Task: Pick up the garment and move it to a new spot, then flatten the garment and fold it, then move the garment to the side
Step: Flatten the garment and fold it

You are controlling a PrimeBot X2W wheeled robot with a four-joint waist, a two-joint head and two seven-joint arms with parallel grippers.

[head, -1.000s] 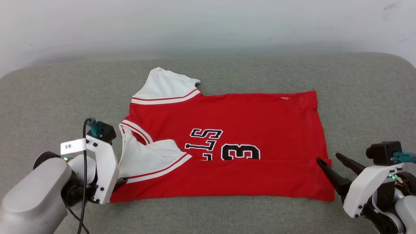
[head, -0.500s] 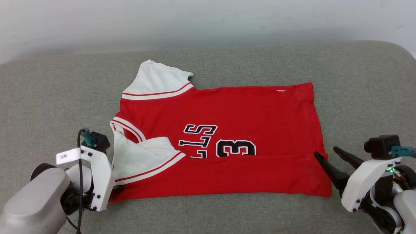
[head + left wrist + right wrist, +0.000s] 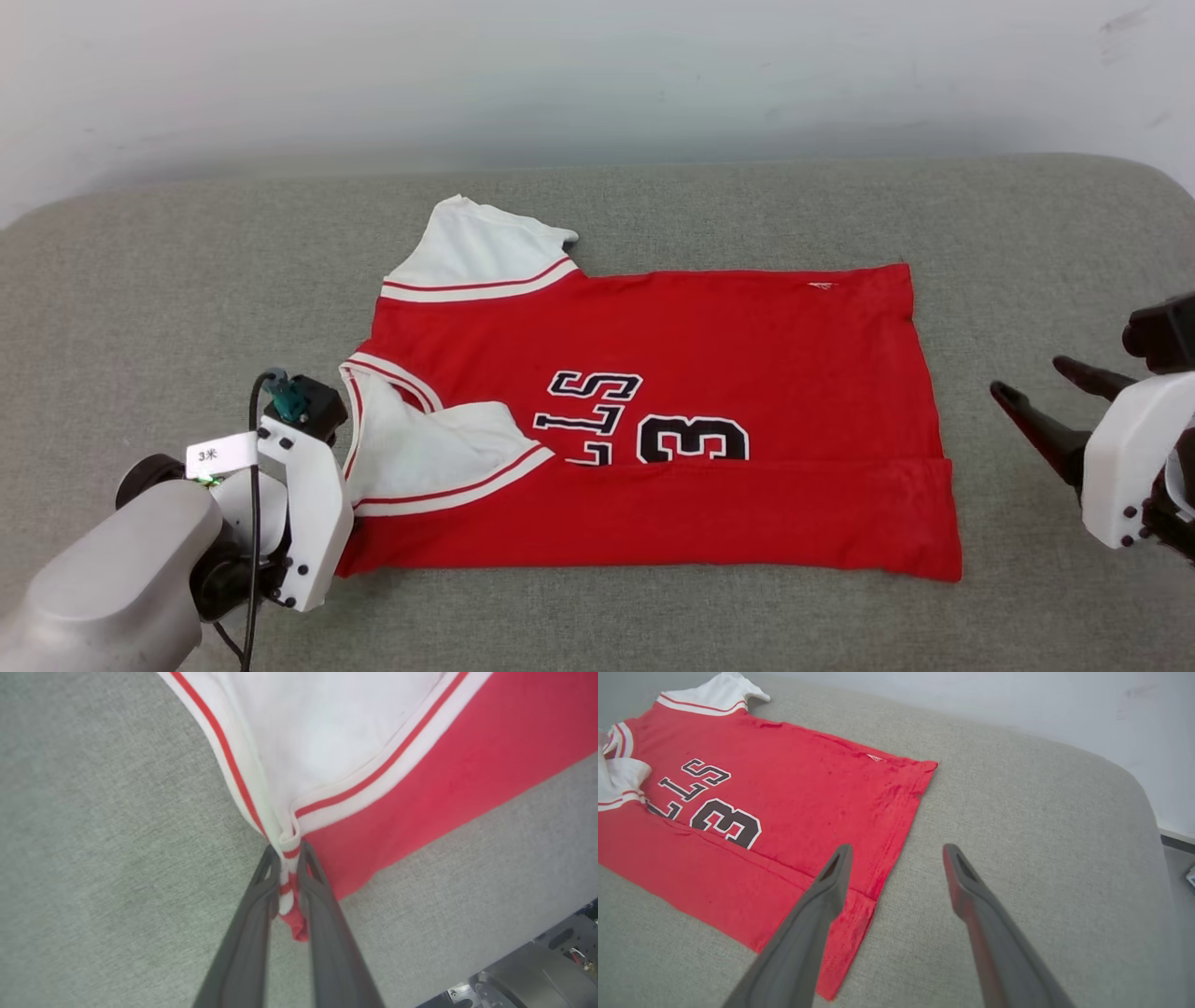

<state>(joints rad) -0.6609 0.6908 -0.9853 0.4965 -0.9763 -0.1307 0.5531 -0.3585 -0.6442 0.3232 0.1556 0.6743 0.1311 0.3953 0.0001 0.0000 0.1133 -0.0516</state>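
Observation:
The garment (image 3: 672, 327), a red jersey with white sleeves, lies flat on the grey cushion, collar to the left. Its near long edge is folded up over the black-and-white lettering (image 3: 653, 425). One white sleeve (image 3: 481, 252) sticks out at the back; the other (image 3: 429, 448) lies folded onto the chest. My left gripper (image 3: 289, 854) is shut on the garment's near left corner, pinching striped trim and red cloth. My right gripper (image 3: 1027, 375) stands open beside the hem, off the cloth, with nothing between its fingers. The right wrist view has it (image 3: 897, 849) over bare cushion by the garment (image 3: 784, 812).
The grey padded cushion (image 3: 1027, 243) spreads well beyond the garment on all sides. A pale wall (image 3: 597, 65) stands behind it. The cushion's rounded right end (image 3: 1139, 802) drops to the floor just past my right gripper.
My right gripper, open throughout, has drawn back from the garment's near right corner, to the right and farther away. The left gripper has just closed on the left corner. The camera shifted briefly.

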